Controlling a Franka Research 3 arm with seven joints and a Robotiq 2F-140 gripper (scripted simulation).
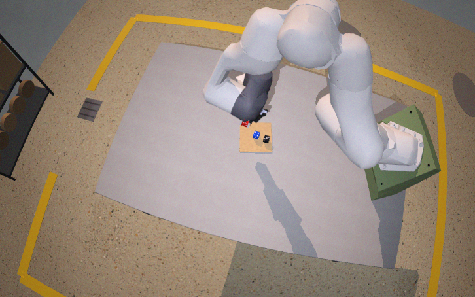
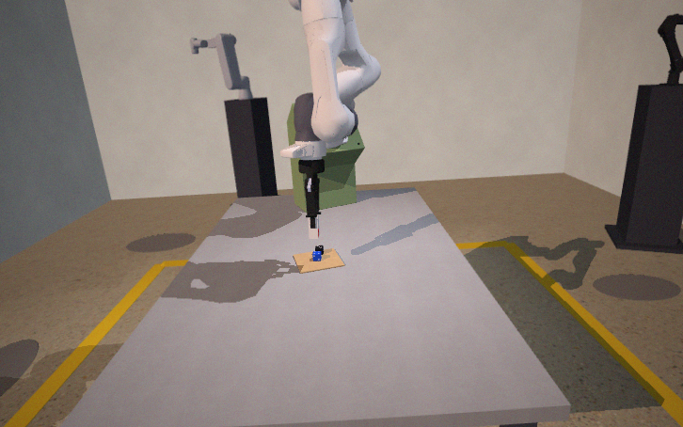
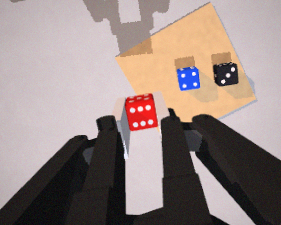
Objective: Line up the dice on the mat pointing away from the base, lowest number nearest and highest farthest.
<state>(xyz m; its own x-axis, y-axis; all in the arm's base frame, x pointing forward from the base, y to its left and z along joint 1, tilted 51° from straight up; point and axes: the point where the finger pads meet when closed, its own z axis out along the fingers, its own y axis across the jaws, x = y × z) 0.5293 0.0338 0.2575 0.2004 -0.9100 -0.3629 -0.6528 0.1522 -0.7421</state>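
Three small dice appear, two of them resting on the square tan mat (image 1: 248, 146) that lies flat on the pale grey desk (image 1: 180, 154). The blue die with white pips (image 3: 188, 79) sits near the mat's middle, and the black die with white pips (image 3: 226, 74) sits just beside it, on the side toward the green base pedestal (image 1: 398, 184); a narrow gap separates the two. In the wrist view the blue die shows four pips on top; the black die's top face reads as two or three, too small to settle. The red die with white pips (image 3: 141, 112) is clamped between the fingers of the black end effector (image 3: 141, 116), which is clenched on it, six pips facing the camera. In the exterior view the end effector (image 2: 313, 231) hangs vertically, well above the desk and apart from the mat (image 2: 333, 261), the red die visible as a thin red sliver at its tip. From the top view the red die (image 1: 245, 123) lies over the mat's corner far from the pedestal. The white arm (image 1: 305, 36) arches over the desk from the pedestal.
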